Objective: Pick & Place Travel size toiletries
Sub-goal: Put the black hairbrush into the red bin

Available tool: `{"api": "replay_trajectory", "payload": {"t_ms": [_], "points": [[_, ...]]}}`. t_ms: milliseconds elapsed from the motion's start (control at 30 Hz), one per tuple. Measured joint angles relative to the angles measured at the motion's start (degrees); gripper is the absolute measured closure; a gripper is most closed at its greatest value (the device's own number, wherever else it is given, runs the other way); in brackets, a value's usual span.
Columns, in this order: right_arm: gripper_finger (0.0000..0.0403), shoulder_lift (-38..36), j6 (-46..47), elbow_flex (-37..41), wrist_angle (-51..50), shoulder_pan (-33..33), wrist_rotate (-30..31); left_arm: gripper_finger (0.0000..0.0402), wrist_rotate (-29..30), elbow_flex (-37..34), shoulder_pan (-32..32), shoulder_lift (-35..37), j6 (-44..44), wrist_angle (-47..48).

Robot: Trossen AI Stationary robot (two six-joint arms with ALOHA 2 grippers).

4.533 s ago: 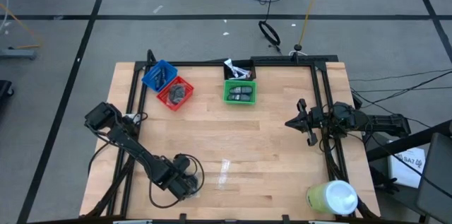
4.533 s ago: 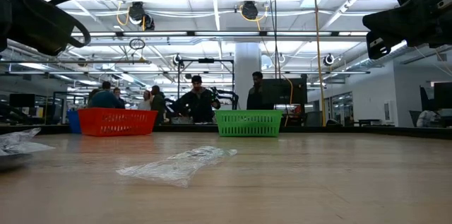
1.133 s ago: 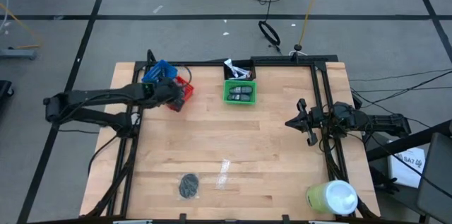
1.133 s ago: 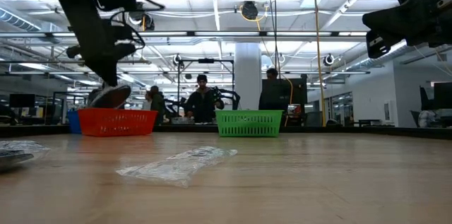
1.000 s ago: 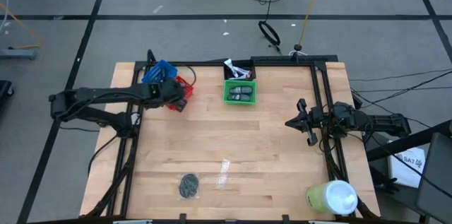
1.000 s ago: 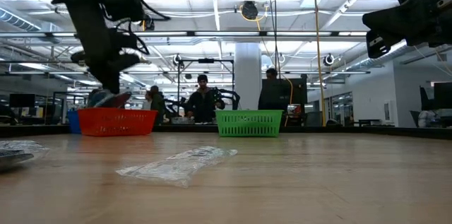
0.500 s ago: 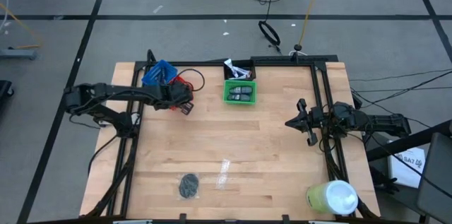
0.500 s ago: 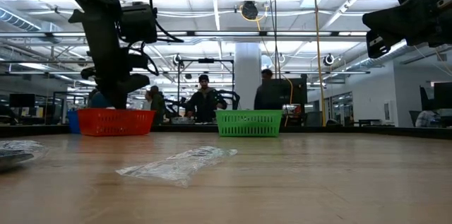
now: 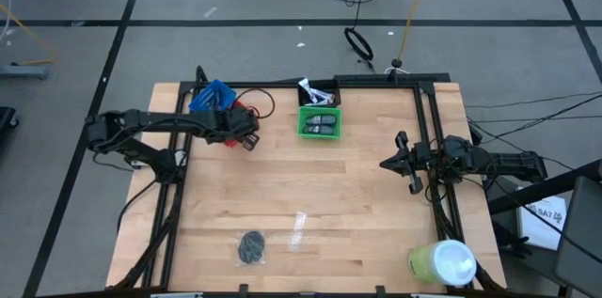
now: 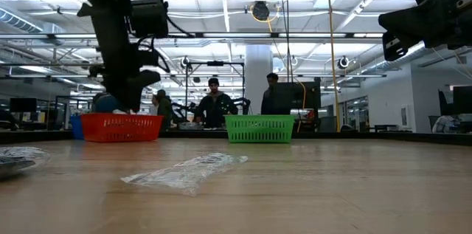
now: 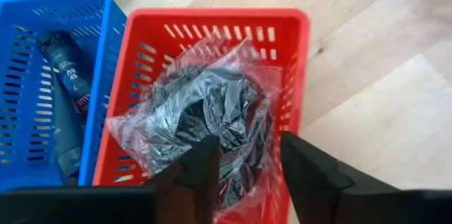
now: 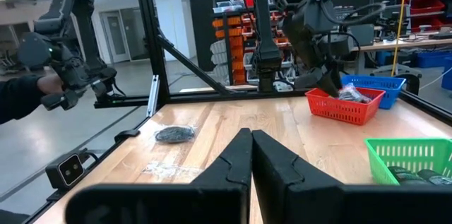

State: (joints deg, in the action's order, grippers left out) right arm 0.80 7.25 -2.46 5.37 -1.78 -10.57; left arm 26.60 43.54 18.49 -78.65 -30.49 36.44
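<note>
My left gripper [image 11: 247,174] hangs open over the red basket [image 11: 212,18] at the table's far left, its fingers pointing steeply down. Just beyond the fingertips a dark grey round disc in crinkled clear plastic [image 11: 205,114] lies in that basket. A second dark disc [image 9: 251,246] lies flat on the table near the front edge. The blue basket [image 11: 49,75] beside the red one holds dark blue packets [image 11: 67,65]. My right gripper [image 12: 251,139] is shut and waits at the table's right side [image 9: 406,162]. My left gripper's fingertips [image 11: 208,150] stand on either side of the near edge of the disc's plastic wrap [image 11: 240,146], coming from above. Whether they touch the wrap, I cannot tell. The disc rests in the red basket.
A green basket [image 9: 320,122] with dark oval pieces and a black bin with white tubes [image 9: 317,94] stand at the far middle. A clear wrapper scrap [image 9: 298,230] lies beside the loose disc. A yellow-green cylinder [image 9: 442,262] stands at the front right corner.
My left gripper has moved from the table's front left to over the red basket. The wrapped disc that hung below its fingers now lies in the red basket.
</note>
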Motion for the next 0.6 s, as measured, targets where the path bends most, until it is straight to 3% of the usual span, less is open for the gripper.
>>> {"api": "replay_trajectory", "payload": {"t_ms": [300,600], "points": [[0.0403,0.0,0.0,0.0,0.0,0.0,0.0,0.0207,-0.2,13.1,-5.0,0.0,0.8,14.9],[0.0403,0.0,0.0,0.0,0.0,0.0,0.0,0.0224,-3.4,24.4,-23.6,0.0,-1.9,19.5]]}}
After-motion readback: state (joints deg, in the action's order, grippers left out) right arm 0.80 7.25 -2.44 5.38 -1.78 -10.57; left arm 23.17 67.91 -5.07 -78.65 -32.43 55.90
